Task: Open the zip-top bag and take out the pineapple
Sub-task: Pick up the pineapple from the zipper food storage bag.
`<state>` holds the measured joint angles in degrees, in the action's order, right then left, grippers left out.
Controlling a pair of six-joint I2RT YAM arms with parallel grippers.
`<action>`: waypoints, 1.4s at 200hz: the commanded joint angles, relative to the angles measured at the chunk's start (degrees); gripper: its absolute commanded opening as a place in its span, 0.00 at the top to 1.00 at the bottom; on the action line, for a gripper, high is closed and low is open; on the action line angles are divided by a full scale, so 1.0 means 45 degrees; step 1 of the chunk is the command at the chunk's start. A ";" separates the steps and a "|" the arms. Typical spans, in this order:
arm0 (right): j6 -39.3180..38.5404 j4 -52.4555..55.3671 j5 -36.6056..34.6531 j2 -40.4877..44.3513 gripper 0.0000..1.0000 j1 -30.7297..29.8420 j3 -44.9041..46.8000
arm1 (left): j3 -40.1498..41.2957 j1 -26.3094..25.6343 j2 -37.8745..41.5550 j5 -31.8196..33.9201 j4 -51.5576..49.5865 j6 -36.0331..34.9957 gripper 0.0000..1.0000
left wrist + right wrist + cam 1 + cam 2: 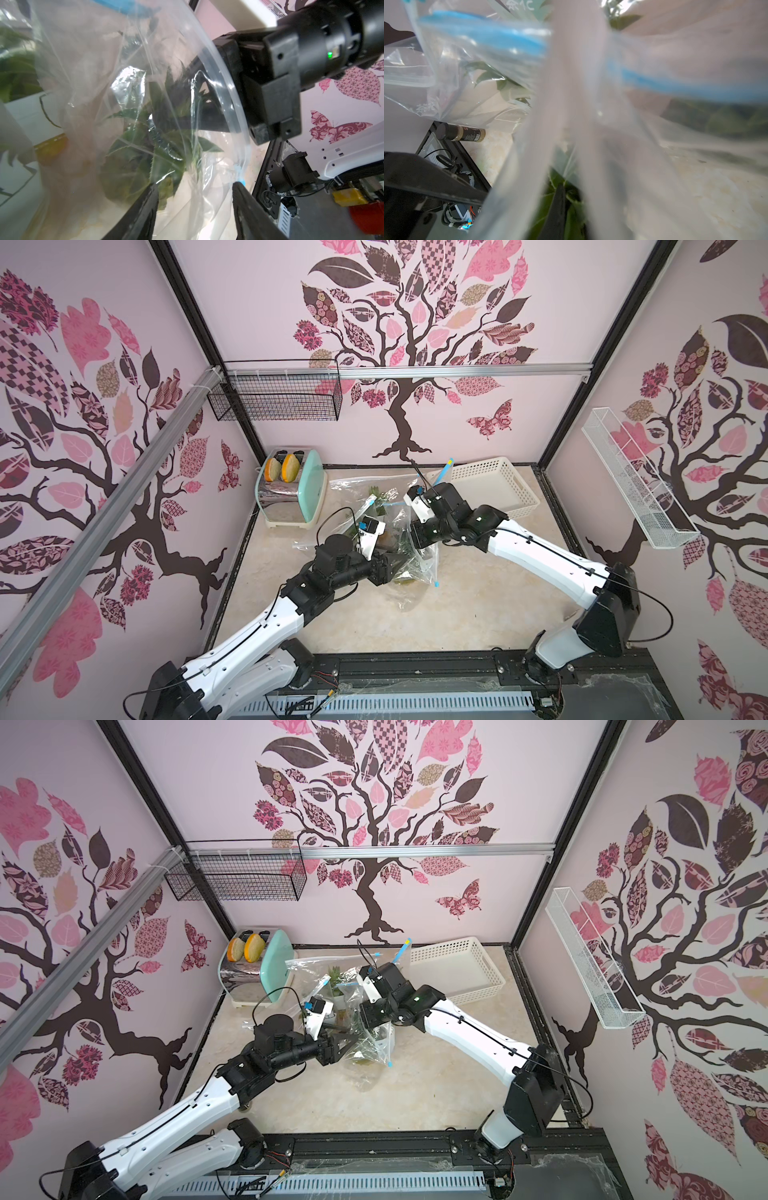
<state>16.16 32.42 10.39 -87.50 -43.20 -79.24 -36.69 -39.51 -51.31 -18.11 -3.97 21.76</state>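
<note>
The clear zip-top bag (417, 568) (376, 1042) lies crumpled mid-table between both arms. The pineapple (137, 155) is inside it, its spiky green leaves (571, 216) showing through the plastic. My right gripper (158, 89) (409, 549) holds the bag near its blue zip edge, its dark fingers (557, 207) shut on the plastic. My left gripper (195, 199) (399, 568) is at the bag's near side, open, with loose bag plastic between its fingers (145, 207).
A second clear bag (365, 489) holding a potted plant lies just behind. A mint toaster (291, 493) with bread stands at the back left and a white basket (490, 485) at the back right. A spice bottle (459, 134) lies by the table edge.
</note>
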 commanded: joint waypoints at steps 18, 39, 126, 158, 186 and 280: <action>-0.0457 0.1694 0.0949 0.2135 1.00 0.0846 -0.0917 | -0.0177 0.0047 0.1689 0.0028 -0.0498 0.1164 0.22; -0.0887 0.2899 0.1133 0.2678 1.00 0.1301 -0.2108 | 0.0084 0.0245 0.2208 -0.0358 -0.0143 0.2369 0.14; -0.2400 0.5705 0.1738 0.2609 1.00 0.1379 -0.7224 | 0.4071 0.0450 0.1282 -0.1089 0.9155 0.8505 0.07; -0.2218 0.5257 0.2162 0.2551 1.00 0.1388 -0.7554 | 0.4789 0.0437 0.1563 -0.0968 1.0365 0.8917 0.05; -0.1997 0.4931 0.2663 0.2315 1.00 0.1381 -0.8130 | 0.5174 0.0439 0.1047 -0.1187 1.1788 0.8845 0.03; -0.1456 0.4300 0.3703 0.1057 1.00 0.1382 -1.0616 | 0.4354 -0.0674 -0.2266 -0.1349 1.4869 0.8216 0.06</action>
<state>7.92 59.66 23.07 -83.37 -36.84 -123.55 -14.41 -42.04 -60.75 -23.92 57.84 61.04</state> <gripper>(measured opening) 0.110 0.963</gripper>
